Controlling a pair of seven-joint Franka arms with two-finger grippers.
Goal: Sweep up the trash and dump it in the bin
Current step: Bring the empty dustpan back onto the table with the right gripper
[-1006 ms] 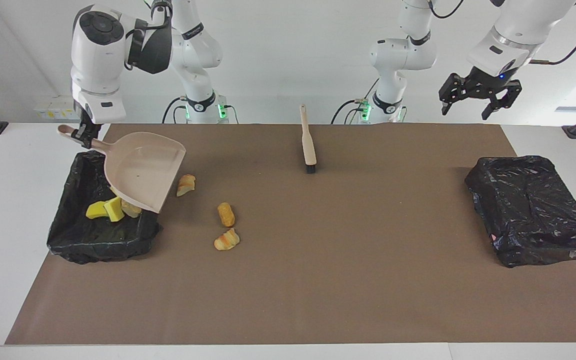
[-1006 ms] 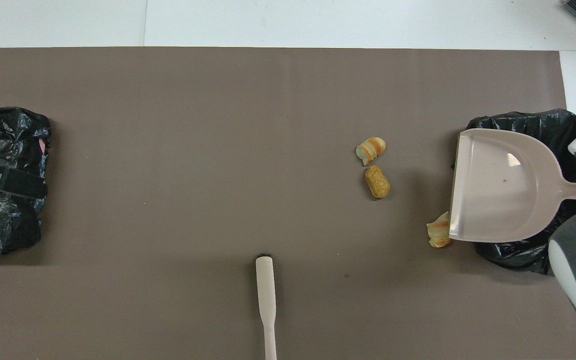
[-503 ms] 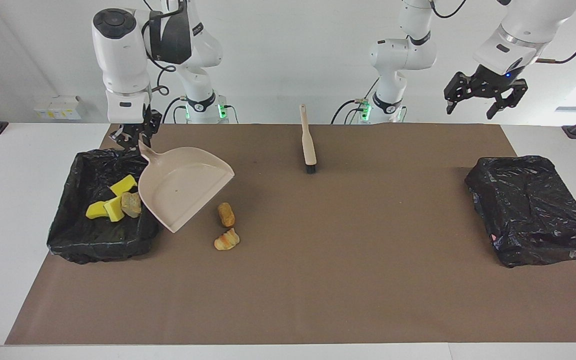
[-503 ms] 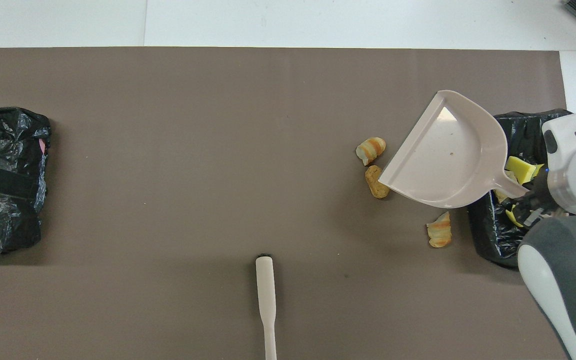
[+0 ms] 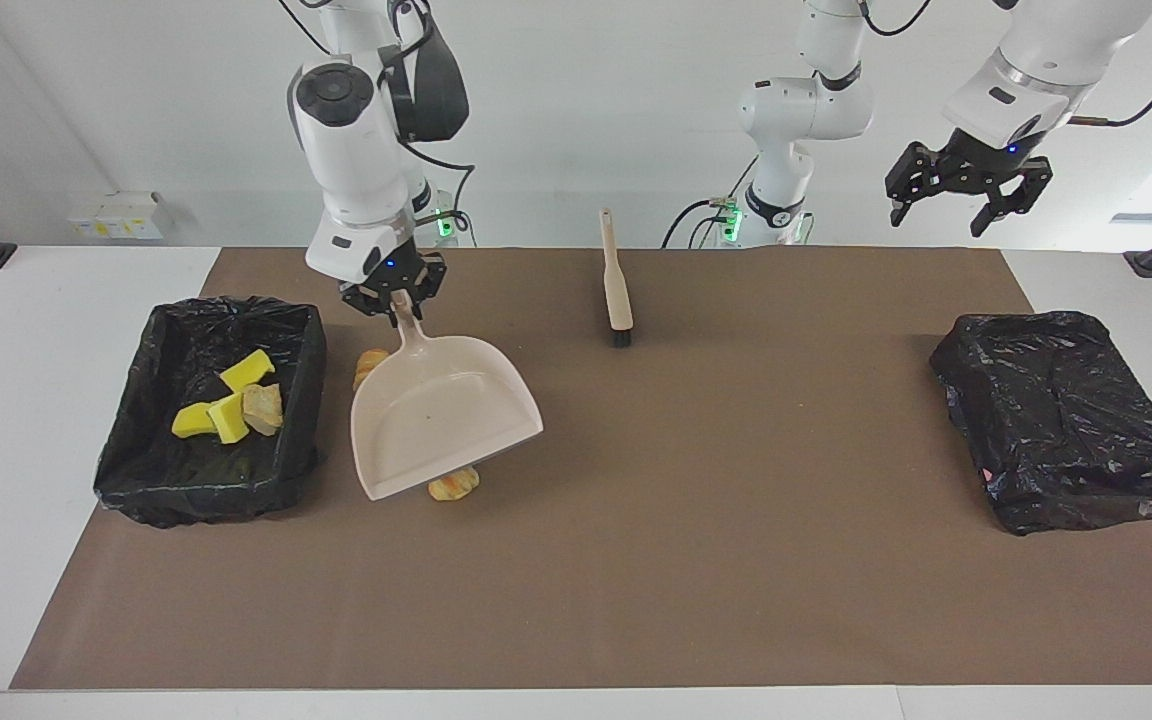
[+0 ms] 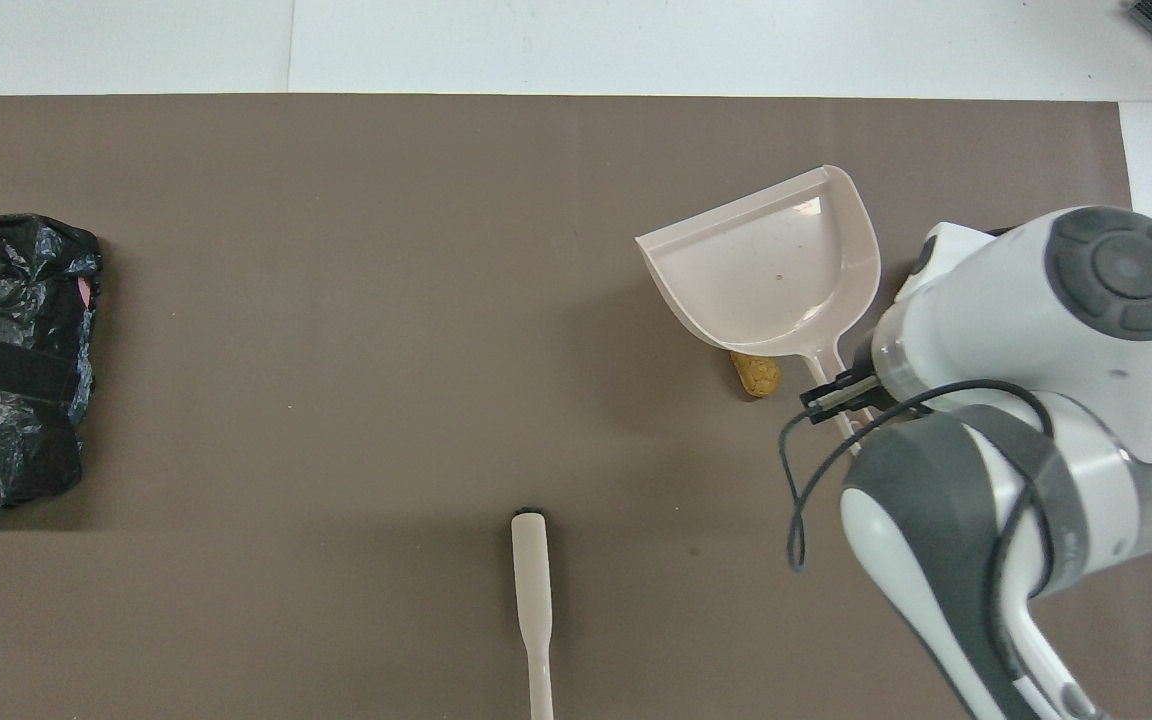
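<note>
At the right arm's end of the table, an open bin lined with black plastic (image 5: 141,470) holds part of the trash: three yellow sponge pieces (image 5: 219,405) and one tan lump (image 5: 262,407) touching them. Just beside the bin, the right gripper (image 5: 398,293) is clamped on the handle of a beige dustpan (image 5: 441,420), which hangs tilted over the brown mat (image 5: 636,560). One bread-like lump (image 5: 368,363) peeks out beside the handle, another (image 5: 455,487) shows under the pan's open edge, and a third (image 6: 757,373) appears beneath the pan in the overhead view. Near the middle, close to the robots, a brush (image 5: 617,285) lies flat on the mat. The left gripper (image 5: 967,188) waits with jaws spread wide and empty, above a second bin wrapped in black plastic (image 5: 1066,420). No readable writing or brand shows anywhere.
</note>
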